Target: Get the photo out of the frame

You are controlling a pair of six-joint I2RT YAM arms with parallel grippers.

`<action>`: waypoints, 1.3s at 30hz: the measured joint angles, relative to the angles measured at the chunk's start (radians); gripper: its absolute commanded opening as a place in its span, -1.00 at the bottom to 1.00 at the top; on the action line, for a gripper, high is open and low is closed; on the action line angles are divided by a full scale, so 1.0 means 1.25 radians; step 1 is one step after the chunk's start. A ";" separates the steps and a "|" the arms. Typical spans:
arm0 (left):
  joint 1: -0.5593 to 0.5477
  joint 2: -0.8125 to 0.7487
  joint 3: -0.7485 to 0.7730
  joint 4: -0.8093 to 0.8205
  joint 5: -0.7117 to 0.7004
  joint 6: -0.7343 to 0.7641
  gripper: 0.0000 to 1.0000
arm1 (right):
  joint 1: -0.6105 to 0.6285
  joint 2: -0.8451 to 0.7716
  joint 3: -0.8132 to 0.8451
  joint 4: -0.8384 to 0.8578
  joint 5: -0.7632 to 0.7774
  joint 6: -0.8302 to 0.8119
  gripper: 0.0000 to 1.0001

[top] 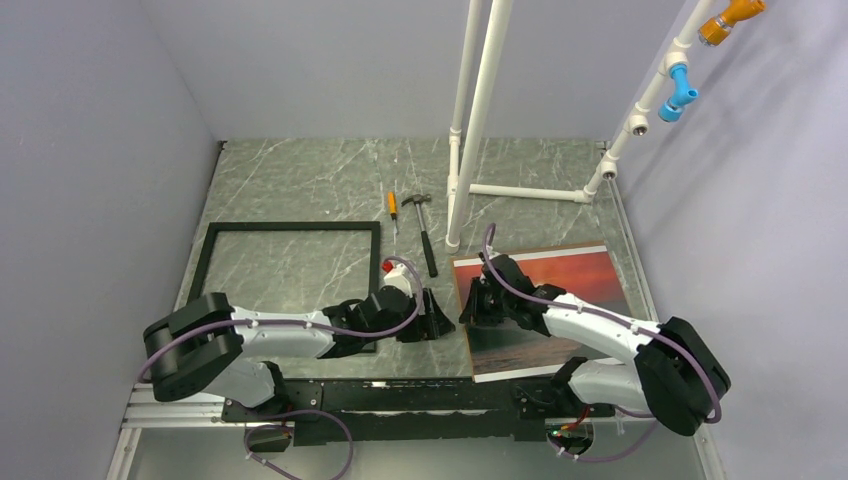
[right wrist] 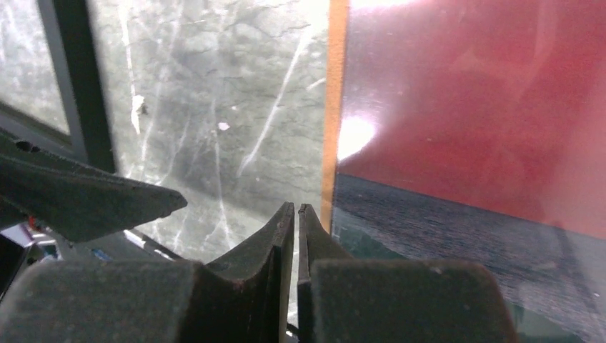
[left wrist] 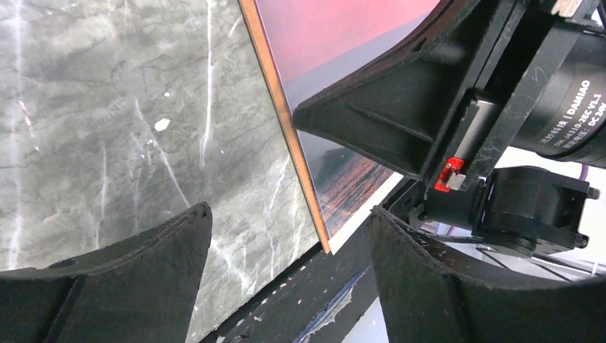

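The photo [top: 585,275], a red-orange sunset print over dark sea, lies face up on the right side of the table, outside the frame. Left of it the thin black frame [top: 292,228] lies flat with bare table inside it. My right gripper [top: 470,300] is shut with nothing between its fingers, at the photo's left edge; in the right wrist view the right gripper [right wrist: 296,209] has the photo's [right wrist: 464,128] brown edge just beyond it. My left gripper [top: 440,322] stands open just left of that edge. In its own view the left gripper [left wrist: 289,211] points at the photo's [left wrist: 321,43] near corner.
A black-handled hammer [top: 425,235] and an orange-handled screwdriver [top: 392,208] lie between frame and photo, farther back. White pipe uprights [top: 470,120] stand behind the photo. Grey walls close in both sides. A black rail [top: 400,395] runs along the near table edge.
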 measured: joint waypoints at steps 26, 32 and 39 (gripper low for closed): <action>0.032 0.098 0.061 0.079 0.232 0.033 0.91 | -0.781 0.064 0.184 -0.143 0.472 0.017 0.98; 0.049 0.088 0.061 0.048 0.247 0.057 0.95 | -0.895 0.215 0.229 -0.064 0.406 -0.059 0.98; 0.049 0.088 0.059 0.054 0.262 0.059 0.99 | -0.955 0.261 0.218 0.019 0.344 -0.109 0.99</action>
